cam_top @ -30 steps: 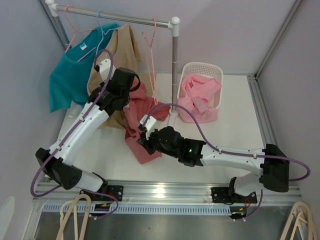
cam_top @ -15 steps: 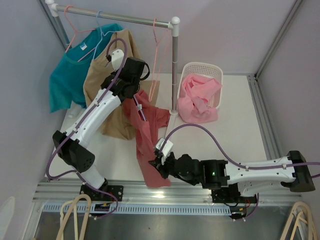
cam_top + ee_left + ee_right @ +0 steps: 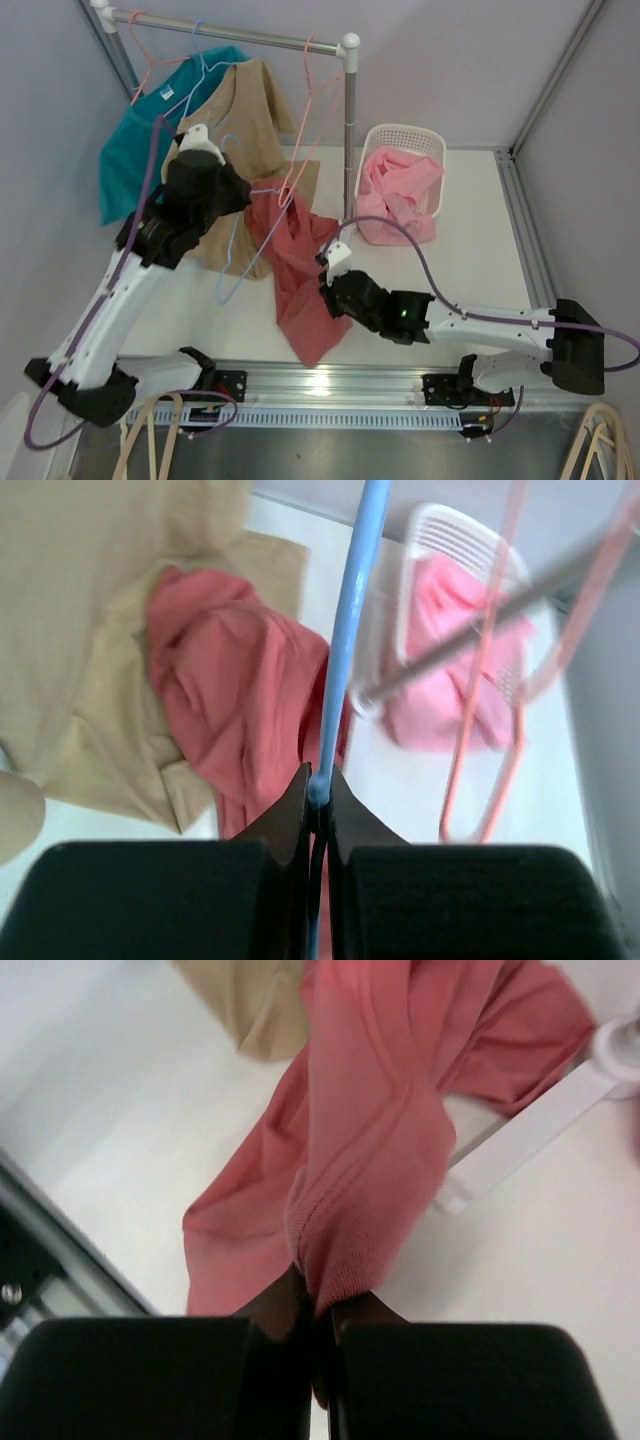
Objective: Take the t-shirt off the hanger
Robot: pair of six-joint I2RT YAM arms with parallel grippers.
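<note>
While the coral-red cotton t-shirt [image 3: 300, 290] is drawn out between both arms, the coming move turns on which way it lies from each pair of fingers. Its long axis runs on a slant, from a bunched upper end just beside the left gripper [image 3: 318, 794], further back and to the left, down to a loose end close to the near edge of the white table [image 3: 470, 260].

The right gripper [image 3: 320, 1302] is the nearer one to that loose end. It sits at the cloth's right edge, roughly midway along, with its jaws pressed together on a folded ridge of fabric. The left gripper's jaws are clamped on the thin pale-blue wire hanger [image 3: 348, 630], whose rod leads away from the fingers across the shirt's upper part, then down past its left side. I cannot tell whether any part of the wire is inside the garment.

My judgement is that parting them calls for cloth to go near-right and hanger far-left, along that same slant.

Counted:
- Four hangers at or by the metal rail [image 3: 240, 38]:
  - the held one;
  - a pink hanger [image 3: 150, 68] bearing a teal t-shirt [image 3: 135, 150];
  - a blue hanger [image 3: 204, 62] bearing a tan shirt [image 3: 245, 100];
  - an empty pink wire hanger [image 3: 478, 680].
- One white slatted plastic basket [image 3: 405, 128], holding pink cloth [image 3: 400, 190] (one piece or several, I cannot say).
- Three shirts apart from that cloth.
- Two arms.
</note>
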